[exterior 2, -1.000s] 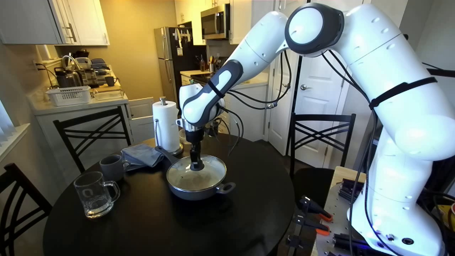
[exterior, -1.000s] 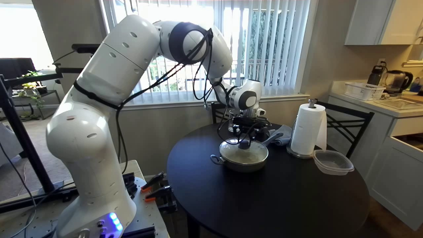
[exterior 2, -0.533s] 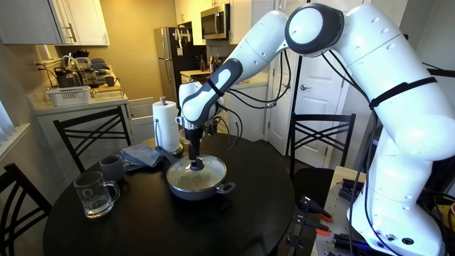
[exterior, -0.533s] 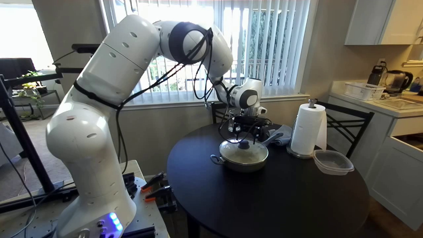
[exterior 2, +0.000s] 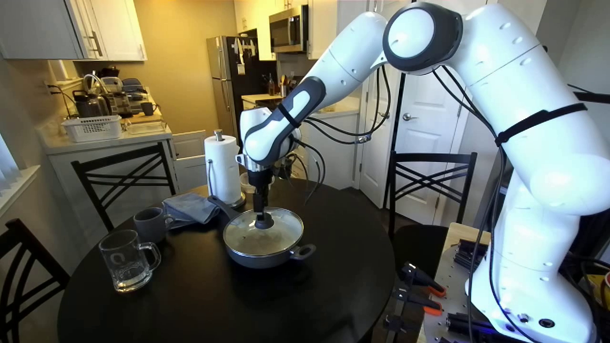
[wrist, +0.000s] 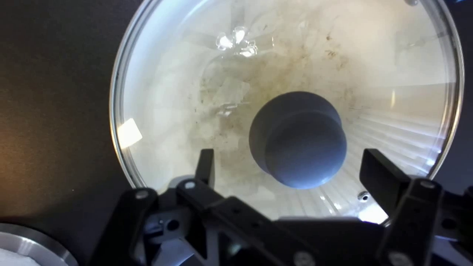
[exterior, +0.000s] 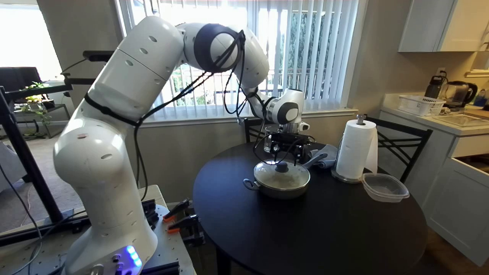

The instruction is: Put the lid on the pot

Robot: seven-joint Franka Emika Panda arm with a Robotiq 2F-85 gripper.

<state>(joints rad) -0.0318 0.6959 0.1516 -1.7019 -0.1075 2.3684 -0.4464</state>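
The clear glass lid [exterior: 267,173] lies on the pot [exterior: 284,194] and looks level, its metal rim following the pot's edge in both exterior views. A dark round knob [wrist: 303,147] stands up at the lid's middle. My gripper [wrist: 290,160] is open above the lid, one finger out to either side of the knob, with a gap showing on both sides in the wrist view. In an exterior view the fingertips [exterior 2: 259,209] hang just over the knob. The pot's inside shows through the glass; its short side handle [exterior 2: 303,251] points toward the arm's base.
A paper towel roll [exterior: 353,149] and a clear plastic container [exterior: 384,187] stand beyond the pot. A grey cloth [exterior 2: 190,208], a grey mug [exterior 2: 151,225] and a glass mug [exterior 2: 126,262] sit near the long handle [exterior 2: 224,207] side.
The fingers have spread away from the knob and let it go. My gripper has risen slightly, while the lid and pot have stayed in place.
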